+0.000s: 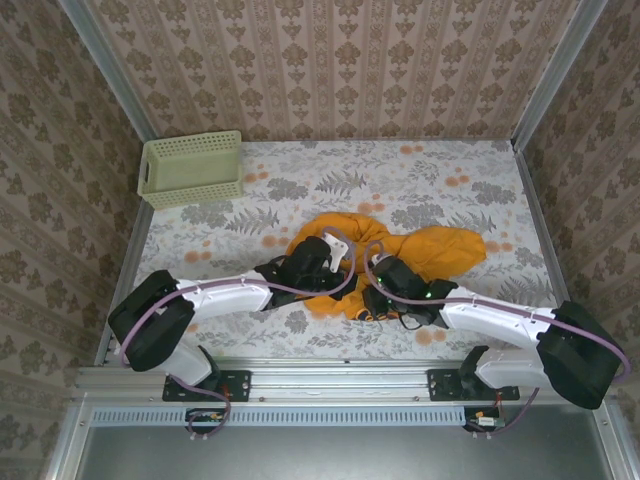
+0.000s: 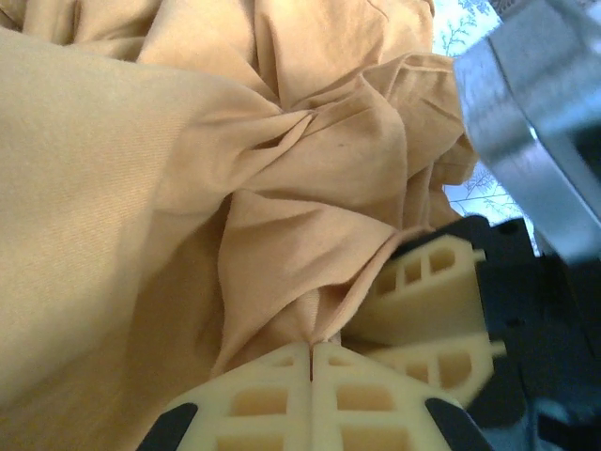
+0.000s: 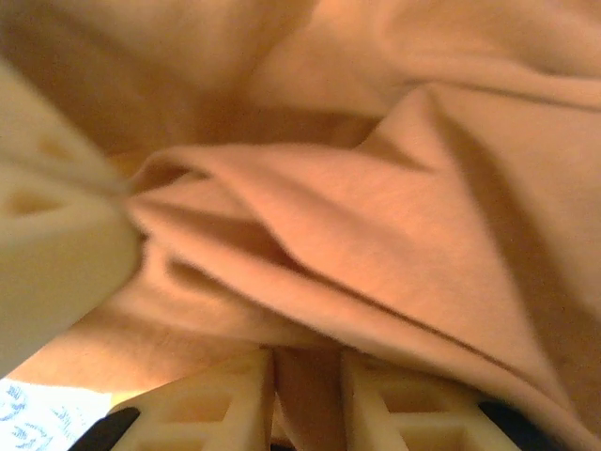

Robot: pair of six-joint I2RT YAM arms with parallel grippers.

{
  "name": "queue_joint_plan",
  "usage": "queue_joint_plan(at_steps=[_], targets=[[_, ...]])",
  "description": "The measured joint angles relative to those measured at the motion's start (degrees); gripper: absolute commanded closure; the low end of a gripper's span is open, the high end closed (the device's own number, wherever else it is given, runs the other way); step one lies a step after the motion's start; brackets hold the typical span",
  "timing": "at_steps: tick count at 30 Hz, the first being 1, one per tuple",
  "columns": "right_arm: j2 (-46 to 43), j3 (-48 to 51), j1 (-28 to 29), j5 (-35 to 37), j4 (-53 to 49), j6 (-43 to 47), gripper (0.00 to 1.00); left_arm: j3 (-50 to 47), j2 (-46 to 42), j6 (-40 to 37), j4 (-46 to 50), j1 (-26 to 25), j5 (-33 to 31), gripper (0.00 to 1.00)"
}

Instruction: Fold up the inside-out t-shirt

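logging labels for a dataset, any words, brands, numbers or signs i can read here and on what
None can be read.
t-shirt: plain orange cloth wherever it shows, no lettering.
basket: bare green lattice, no label.
tablecloth and wallpaper: floral and ornament patterns, no letters or numbers.

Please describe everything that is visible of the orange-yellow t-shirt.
The t-shirt is soft orange-yellow cloth, crumpled into a wrinkled heap, not flat. It lies on the flowered table, near its middle. The left pincer is shut on a gathered fold; the right pincer is still part open at another fold close beside it.
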State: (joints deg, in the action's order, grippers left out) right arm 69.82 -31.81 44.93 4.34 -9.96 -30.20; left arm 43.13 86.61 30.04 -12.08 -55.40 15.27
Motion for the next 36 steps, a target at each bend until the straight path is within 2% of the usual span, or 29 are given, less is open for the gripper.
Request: queue_joint_plan(at_steps=[7,23,30,36], targets=[[0.0,-1.0,-3.9,0.4,0.4,0.3,0.73,-0.2,-0.2,0.0,0.0,0.0,0.2,1.00],[3.1,-2.8,-5.7,-3.1,2.7,4.2,0.56,-1.4,-1.2,0.0,-0.6,0.0,0.2,1.00],[4.0,-2.7,-5.8,-5.3,4.6,5.3,0.57,-1.9,-1.9,0.0,-0.7,0.0,0.1,1.00],[5.8,-2.7,-5.7,-7.4,7.3,6.7,0.68,-3.2,-2.3,0.2,-1.6,0.4,0.1,1.00]])
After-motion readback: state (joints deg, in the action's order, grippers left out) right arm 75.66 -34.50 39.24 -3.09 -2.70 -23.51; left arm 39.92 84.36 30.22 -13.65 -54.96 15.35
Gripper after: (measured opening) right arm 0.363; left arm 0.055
